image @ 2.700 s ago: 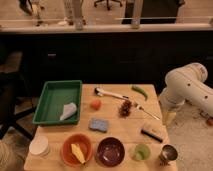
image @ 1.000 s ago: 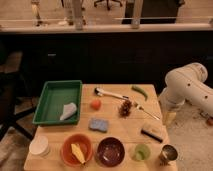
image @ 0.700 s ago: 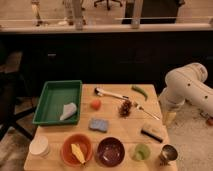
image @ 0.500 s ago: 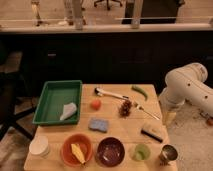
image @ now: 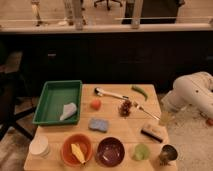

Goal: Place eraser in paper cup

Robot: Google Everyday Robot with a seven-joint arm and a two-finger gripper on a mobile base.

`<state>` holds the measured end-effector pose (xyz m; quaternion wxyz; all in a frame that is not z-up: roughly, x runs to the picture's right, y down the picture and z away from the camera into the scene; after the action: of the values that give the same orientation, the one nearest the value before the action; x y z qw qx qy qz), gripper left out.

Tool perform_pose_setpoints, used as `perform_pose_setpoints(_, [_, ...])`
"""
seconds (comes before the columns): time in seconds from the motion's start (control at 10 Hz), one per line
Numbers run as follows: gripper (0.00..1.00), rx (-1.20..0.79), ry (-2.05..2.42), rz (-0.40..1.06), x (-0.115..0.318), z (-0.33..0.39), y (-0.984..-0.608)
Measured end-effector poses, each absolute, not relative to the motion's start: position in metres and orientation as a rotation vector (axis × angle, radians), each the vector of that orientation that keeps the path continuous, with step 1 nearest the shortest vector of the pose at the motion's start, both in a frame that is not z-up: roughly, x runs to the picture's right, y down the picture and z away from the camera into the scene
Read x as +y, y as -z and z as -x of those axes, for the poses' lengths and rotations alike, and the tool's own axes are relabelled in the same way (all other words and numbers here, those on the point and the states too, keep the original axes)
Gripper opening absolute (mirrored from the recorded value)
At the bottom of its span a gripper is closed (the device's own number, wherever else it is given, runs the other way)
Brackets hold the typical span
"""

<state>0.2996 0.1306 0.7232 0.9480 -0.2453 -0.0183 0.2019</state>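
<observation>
White and plain, the paper cup (image: 39, 146) stands upright at the near left corner of the wooden table (image: 125, 131), well to the left of the blue sponge (image: 98, 124) and nearer the camera than it. Behind and to the left of the sponge lies a green tray (image: 51, 96), with a pale crumpled cloth (image: 68, 111) in its near right corner. An orange bowl (image: 64, 147) with something yellow inside sits just in front of the sponge on its left. A dark red bowl (image: 102, 148) sits just in front of it on its right.

Near the sponge and behind it is a small orange-red round thing (image: 95, 103). Farther back lies a white-handled tool (image: 111, 93) with a dark head. To the right of the sponge and a little behind it is a dark cluster that looks like grapes (image: 125, 107), with a green pepper (image: 140, 92) farther back again.

The eraser (image: 152, 132) lies flat on the table well to the right of the sponge, close to the table's right edge and far across from the paper cup. A pale green cup (image: 141, 151) and a shiny metal cup (image: 168, 154) stand to the right of the sponge at the near edge.

The gripper (image: 164, 118) hangs just off the right edge, beyond the eraser from the sponge and apart from it. Its pincer is released and grasps nothing. The white arm (image: 192, 90) rises to the right above it.
</observation>
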Motion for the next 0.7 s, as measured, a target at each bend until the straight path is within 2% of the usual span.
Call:
perform_pose_setpoints(0.3, [0.8, -0.137, -0.508, 0.475, 0.153, -0.301, -0.758])
perform_pose_setpoints(0.7, [0.8, -0.158, -0.493, 0.537, 0.181, -0.288, -0.794])
